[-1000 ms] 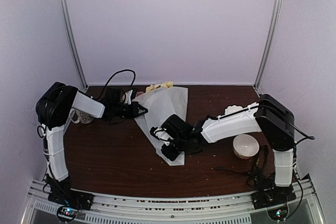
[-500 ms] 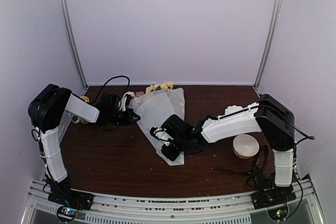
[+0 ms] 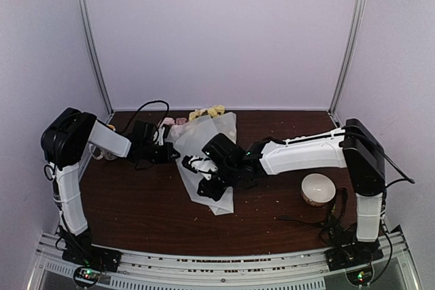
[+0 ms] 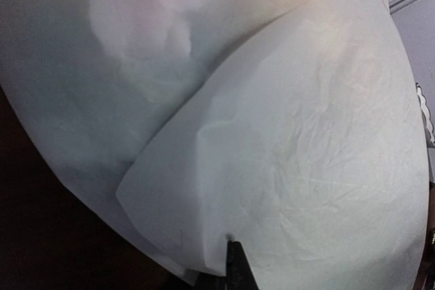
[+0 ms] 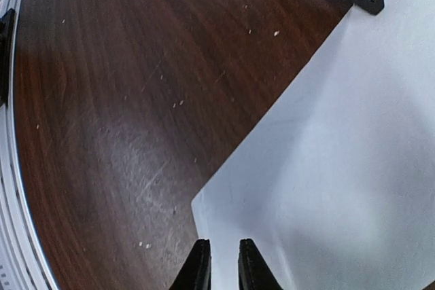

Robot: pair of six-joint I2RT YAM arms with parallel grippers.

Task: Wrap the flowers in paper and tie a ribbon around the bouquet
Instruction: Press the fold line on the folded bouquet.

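Student: Bouquet point(image 3: 202, 138) on dark wooden table point(image 3: 136, 202), seen from above: where does it lie?
Tutor: Mid-table, between the two arms. The paper point(image 4: 306, 168) forms a cone, wide end towards the back wall, where yellow blooms point(image 3: 207, 111) show at the rim with a little pink beside them. The narrow end points towards the near edge.
Student: Left gripper point(image 3: 174, 150)?
Tutor: At the cone's left edge, jaws closed, pinching an overlapping flap of the paper. The wrist view shows one dark fingertip point(image 4: 235, 266) at the flap's margin.
Student: Right gripper point(image 5: 223, 266)?
Tutor: Over the cone's lower part, jaws a narrow slit apart above the sheet's corner. Whether they touch it cannot be told.
Student: Other items?
Tutor: White bowl point(image 3: 317, 199) beside the right arm, well apart from the cone.
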